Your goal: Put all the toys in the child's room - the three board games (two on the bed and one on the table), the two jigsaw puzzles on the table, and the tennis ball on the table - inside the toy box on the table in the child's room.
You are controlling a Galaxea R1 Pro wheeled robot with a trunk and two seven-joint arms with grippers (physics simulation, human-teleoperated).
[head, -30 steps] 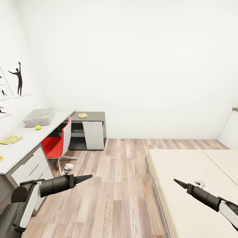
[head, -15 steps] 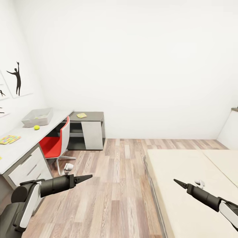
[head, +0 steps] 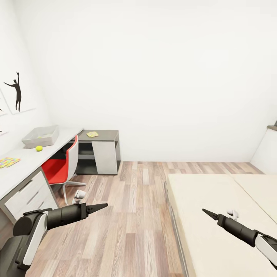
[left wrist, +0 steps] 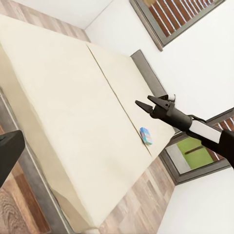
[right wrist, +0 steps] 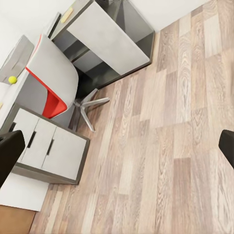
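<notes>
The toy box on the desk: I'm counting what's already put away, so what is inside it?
The toy box stands by the tennis ball. Something small and yellowish shows inside; too small to identify. Its near wall hides the rest.

A child's bedroom in a home is showing here: plain white walls are meeting a wood-plank floor (head: 134,215), and a wide low bed with a beige mattress (head: 215,215) is taking up one side. Along the other wall a long light grey table with white drawer fronts (head: 23,181) is running into a lower dark grey section, with a red and grey swivel chair (head: 63,167) standing at it. Black baseball-player silhouette pictures (head: 15,92) are hanging above, and a small yellow-green tennis ball (head: 39,148) and a multicoloured flat jigsaw puzzle (head: 8,162) are lying on the table.
</notes>
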